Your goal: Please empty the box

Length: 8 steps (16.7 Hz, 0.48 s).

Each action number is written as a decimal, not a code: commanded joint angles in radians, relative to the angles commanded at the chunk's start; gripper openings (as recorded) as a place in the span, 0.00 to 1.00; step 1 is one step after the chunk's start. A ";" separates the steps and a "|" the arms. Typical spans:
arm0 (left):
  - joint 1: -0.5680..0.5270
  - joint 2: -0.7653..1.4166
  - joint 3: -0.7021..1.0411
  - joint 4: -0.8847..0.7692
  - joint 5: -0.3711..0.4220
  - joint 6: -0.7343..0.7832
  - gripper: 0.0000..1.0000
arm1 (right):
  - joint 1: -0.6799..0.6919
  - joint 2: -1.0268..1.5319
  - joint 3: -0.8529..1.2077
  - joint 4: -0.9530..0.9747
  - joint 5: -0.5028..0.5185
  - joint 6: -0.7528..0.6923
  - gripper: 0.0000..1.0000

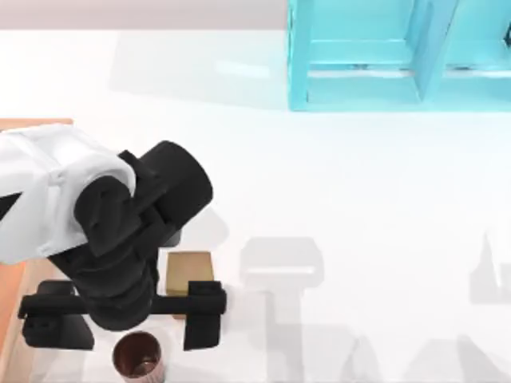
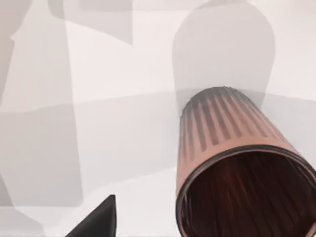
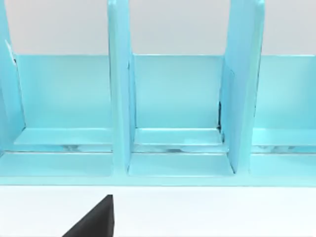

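the box (image 1: 24, 125) lies at the left edge of the desk (image 1: 351, 199) in the top view, its orange-brown floor and a strip of lighter rim peeking out above and below the left arm, which covers most of it. just to its right, on the bare desk, sits a small tan-gold cube (image 1: 188, 271), and nearer the front edge stands a ribbed brown cup (image 1: 137, 357), upright with its mouth open to the camera. the left claw (image 1: 124, 313) hangs above the spot between the cube and the cup, its two black fingers (image 1: 203, 313) spread well apart, one close by the cube and the other over the box's right rim, clamped on nothing. the left wrist view looks down on the cup (image 2: 237, 168) standing on the white surface. the turquoise shelf unit (image 1: 399, 56) stands at the far right of the desk, and the right wrist view faces its open compartments (image 3: 177, 103); whether the right claw is apart or together i cannot tell.
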 joint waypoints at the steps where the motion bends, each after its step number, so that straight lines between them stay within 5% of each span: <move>1: -0.001 -0.010 0.036 -0.046 0.000 -0.001 1.00 | 0.000 0.000 0.000 0.000 0.000 0.000 1.00; 8: 0.000 -0.067 0.202 -0.261 0.000 -0.001 1.00 | 0.000 0.000 0.000 0.000 0.000 0.000 1.00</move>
